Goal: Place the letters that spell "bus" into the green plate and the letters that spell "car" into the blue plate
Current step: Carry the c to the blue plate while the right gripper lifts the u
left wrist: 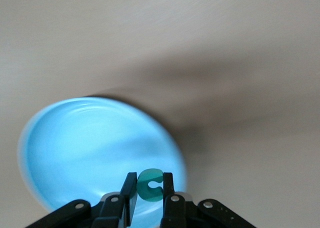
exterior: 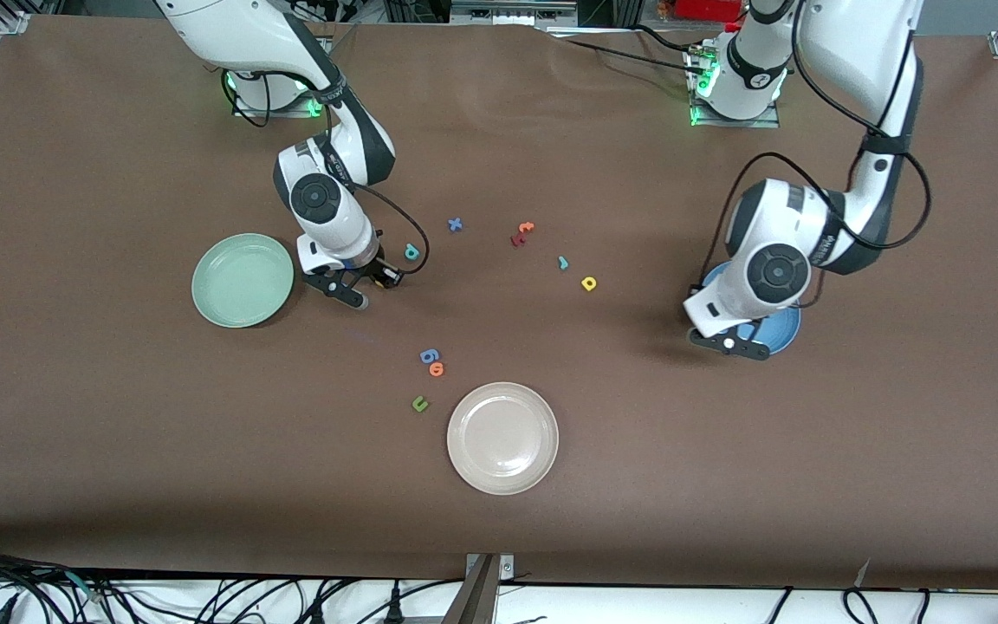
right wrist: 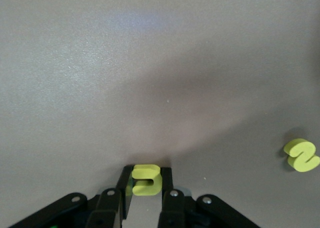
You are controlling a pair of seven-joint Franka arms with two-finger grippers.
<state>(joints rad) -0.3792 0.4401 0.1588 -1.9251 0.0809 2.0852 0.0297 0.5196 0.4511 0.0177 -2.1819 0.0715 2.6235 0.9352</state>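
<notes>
My left gripper (exterior: 729, 342) hangs over the blue plate (exterior: 780, 334), shut on the teal c (left wrist: 150, 184); the blue plate (left wrist: 95, 153) fills the left wrist view under it. My right gripper (exterior: 359, 295) is low at the tabletop beside the green plate (exterior: 243, 280), its fingers closed against both sides of the yellow u (right wrist: 146, 179). The yellow s (right wrist: 301, 154) lies a short way from it. The teal b (exterior: 412, 252) lies close to the right gripper. The teal r (exterior: 563, 263) and yellow a (exterior: 588, 283) lie mid-table.
A cream-white plate (exterior: 502, 438) sits nearest the front camera. By it lie a green u (exterior: 419, 403), an orange letter (exterior: 437, 368) and a blue g (exterior: 429, 355). A blue x (exterior: 456, 224), orange t (exterior: 526, 227) and dark red letter (exterior: 517, 239) lie farther back.
</notes>
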